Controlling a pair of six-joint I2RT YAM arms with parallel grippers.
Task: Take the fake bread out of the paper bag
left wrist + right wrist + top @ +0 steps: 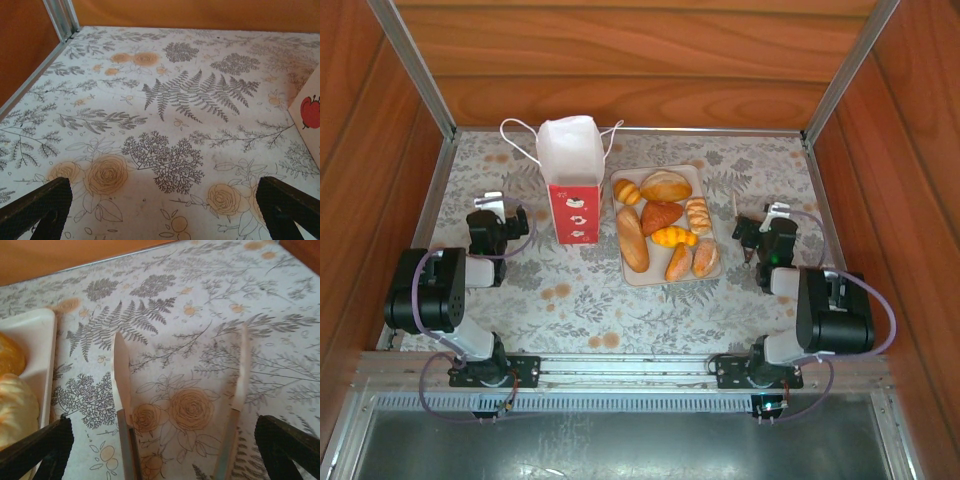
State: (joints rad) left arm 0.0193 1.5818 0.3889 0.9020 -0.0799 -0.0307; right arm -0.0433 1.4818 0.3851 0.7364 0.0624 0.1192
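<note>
Both left gripper (492,205) and right gripper (752,232) are wide open, empty, at the table's (570,300) edges: fake bread (661,215) already sits outside the paper bag (570,190).

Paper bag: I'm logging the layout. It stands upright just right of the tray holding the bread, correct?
No. The paper bag stands upright left of the tray holding the fake bread, not right of it; the top external view shows this.

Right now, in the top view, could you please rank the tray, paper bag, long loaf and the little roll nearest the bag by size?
1. tray
2. paper bag, upright, nearer the camera
3. long loaf
4. little roll
</note>
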